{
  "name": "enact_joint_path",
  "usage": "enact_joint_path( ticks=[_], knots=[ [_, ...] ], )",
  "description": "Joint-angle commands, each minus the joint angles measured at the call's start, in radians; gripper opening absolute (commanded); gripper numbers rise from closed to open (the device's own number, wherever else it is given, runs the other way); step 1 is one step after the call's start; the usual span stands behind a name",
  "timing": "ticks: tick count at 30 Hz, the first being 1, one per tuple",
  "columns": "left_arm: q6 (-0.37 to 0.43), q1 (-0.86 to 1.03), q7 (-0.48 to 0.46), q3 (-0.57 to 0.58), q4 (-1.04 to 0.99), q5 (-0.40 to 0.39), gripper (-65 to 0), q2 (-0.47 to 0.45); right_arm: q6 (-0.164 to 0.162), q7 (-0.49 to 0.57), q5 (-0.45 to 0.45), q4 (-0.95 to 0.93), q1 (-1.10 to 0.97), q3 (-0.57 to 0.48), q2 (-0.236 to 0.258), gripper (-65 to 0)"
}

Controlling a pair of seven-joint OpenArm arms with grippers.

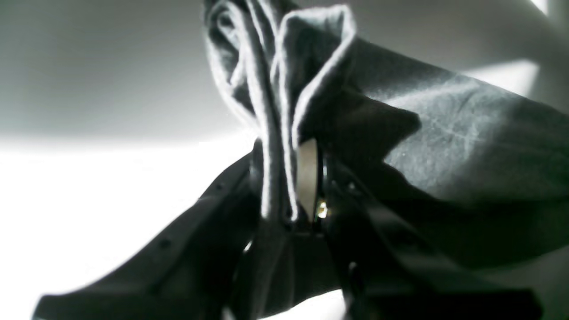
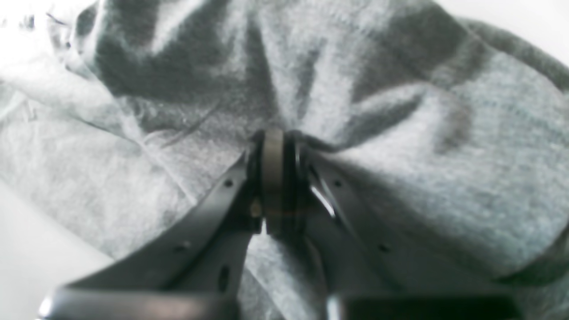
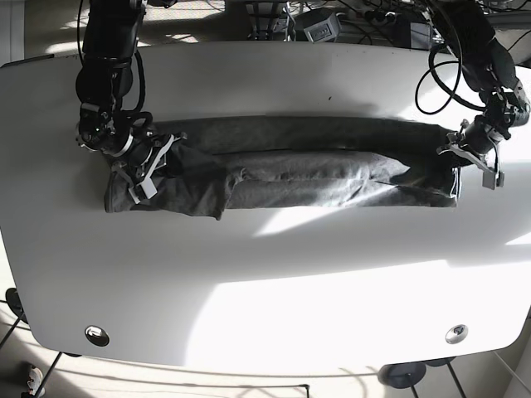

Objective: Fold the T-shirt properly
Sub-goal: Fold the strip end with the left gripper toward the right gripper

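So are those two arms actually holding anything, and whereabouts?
Yes, both hold the T-shirt: the left gripper pinches bunched fabric at one end, the right gripper at the opposite end.

One dark grey T-shirt (image 3: 290, 162), stretched long between two grippers: the left gripper (image 3: 461, 154) has pinched one end of it, the right gripper (image 3: 137, 159) the other. One white table (image 3: 274, 290) under them. Two round fittings (image 3: 97, 335) near the table's front edge.
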Motion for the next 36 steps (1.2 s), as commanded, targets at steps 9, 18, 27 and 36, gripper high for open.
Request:
enact_joint_path(
  ticks=[9,18,27,36],
  knots=[
    [0.132,0.037,-0.020,0.382,0.395,0.065,-59.3,0.151,0.006,-0.005,0.001,0.015,0.008,0.002,0.010,-62.0],
    [0.132,-0.041,-0.023,0.611,0.337,0.246,-59.3,0.295,0.006,-0.005,-0.002,0.015,0.010,0.002,0.010,-62.0],
    [0.137,-0.118,-0.020,0.729,0.222,0.248,-53.1,0.312,0.006,-0.005,0.004,0.015,0.015,0.002,0.002,-62.0],
    [0.135,-0.177,0.014,0.962,0.291,0.337,-32.4,0.310,0.006,-0.032,0.007,0.124,0.018,0.002,-0.001,-62.0]
  ],
)
